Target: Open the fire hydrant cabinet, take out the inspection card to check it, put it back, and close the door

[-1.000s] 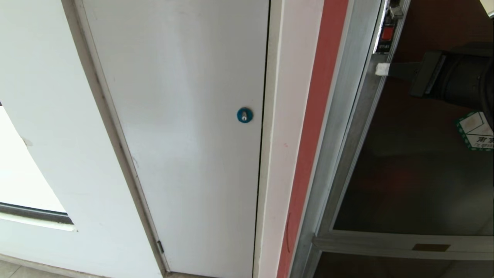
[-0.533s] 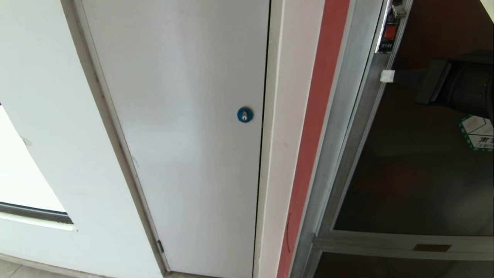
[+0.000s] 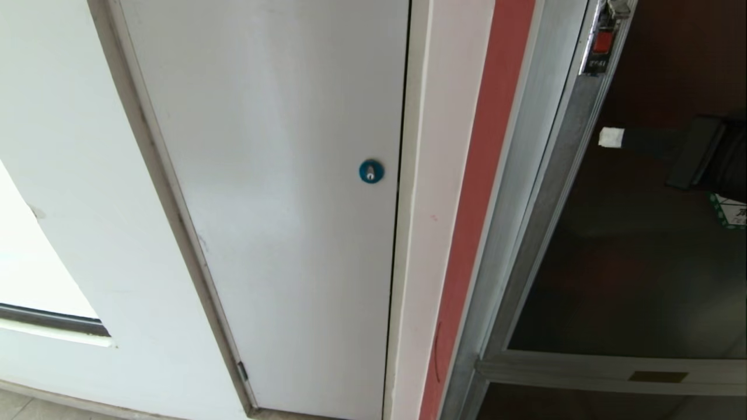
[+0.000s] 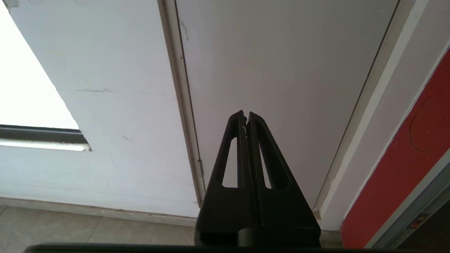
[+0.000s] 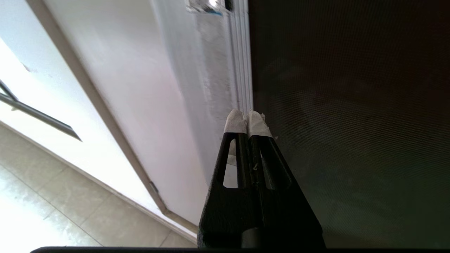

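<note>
The fire hydrant cabinet (image 3: 525, 192) fills the right of the head view, with a silver frame beside a red wall strip. Its door (image 3: 630, 262) is dark tinted glass, with a small red latch (image 3: 603, 42) at the top of its silver edge and a green-bordered sticker (image 3: 732, 213) at the far right. My right gripper (image 3: 611, 137) is shut, white-taped tips level, just off the door's silver edge (image 5: 242, 70) over the glass (image 5: 351, 123). Nothing is held in the right gripper (image 5: 247, 119). The inspection card is out of view. My left gripper (image 4: 246, 117) hangs shut and empty.
A plain white door (image 3: 280, 204) with a round blue lock (image 3: 370, 171) stands left of the cabinet. The left gripper points at this white door (image 4: 281, 70) low down, near the tiled floor (image 4: 88, 228). A bright window opening (image 3: 35, 274) is at far left.
My right gripper has moved to the right at about the same height, staying close to the door's silver edge. The door's latch edge sits slightly further right.
</note>
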`<state>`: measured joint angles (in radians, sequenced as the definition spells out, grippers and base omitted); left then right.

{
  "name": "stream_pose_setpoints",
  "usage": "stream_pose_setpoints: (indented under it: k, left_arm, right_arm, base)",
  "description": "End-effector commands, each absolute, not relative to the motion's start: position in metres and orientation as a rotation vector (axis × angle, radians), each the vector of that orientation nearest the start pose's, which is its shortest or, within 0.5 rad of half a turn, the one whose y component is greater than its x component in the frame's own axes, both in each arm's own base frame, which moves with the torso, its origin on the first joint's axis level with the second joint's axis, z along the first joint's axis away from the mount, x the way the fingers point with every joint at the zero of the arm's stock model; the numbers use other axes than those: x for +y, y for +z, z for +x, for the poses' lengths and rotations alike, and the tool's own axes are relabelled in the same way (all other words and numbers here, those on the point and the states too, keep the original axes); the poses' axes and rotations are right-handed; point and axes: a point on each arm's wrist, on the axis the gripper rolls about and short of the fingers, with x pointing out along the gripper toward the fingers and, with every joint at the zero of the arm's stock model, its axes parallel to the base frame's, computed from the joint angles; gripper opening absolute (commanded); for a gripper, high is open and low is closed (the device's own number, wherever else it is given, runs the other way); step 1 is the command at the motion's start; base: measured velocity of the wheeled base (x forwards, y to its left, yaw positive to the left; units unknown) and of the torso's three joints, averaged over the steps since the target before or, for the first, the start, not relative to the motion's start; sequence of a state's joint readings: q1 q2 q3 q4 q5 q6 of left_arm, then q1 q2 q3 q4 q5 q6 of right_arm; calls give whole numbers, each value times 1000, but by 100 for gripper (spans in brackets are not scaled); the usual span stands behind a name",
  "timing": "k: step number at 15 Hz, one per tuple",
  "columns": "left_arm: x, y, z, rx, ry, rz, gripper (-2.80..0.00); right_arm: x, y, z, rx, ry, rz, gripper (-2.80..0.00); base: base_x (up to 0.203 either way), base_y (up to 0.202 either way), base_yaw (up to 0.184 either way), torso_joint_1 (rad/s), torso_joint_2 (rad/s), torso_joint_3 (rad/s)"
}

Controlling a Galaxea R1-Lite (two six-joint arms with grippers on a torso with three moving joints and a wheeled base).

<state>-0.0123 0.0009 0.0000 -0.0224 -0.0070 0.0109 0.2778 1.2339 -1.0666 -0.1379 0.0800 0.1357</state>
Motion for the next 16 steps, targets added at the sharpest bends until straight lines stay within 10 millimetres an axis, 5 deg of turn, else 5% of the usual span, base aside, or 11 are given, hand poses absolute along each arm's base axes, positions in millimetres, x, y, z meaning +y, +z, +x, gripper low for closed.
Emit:
stream_pose_setpoints:
  k: [1,10,16]
  left_arm:
    - [0,74,-22,-8,-18,11,-280]
    - [0,74,-22,-8,-19,11,-280]
    - [0,74,-22,-8,-20,11,-280]
  right_arm:
    - [53,336,160,-3,402,138,-280]
    - [56,369,154,-85,479,143,-280]
    - [64,396,174,-101,507,141,-280]
  base:
    - [0,0,0,0,0,0]
    - [0,0,0,0,0,0]
    - [0,0,0,0,0,0]
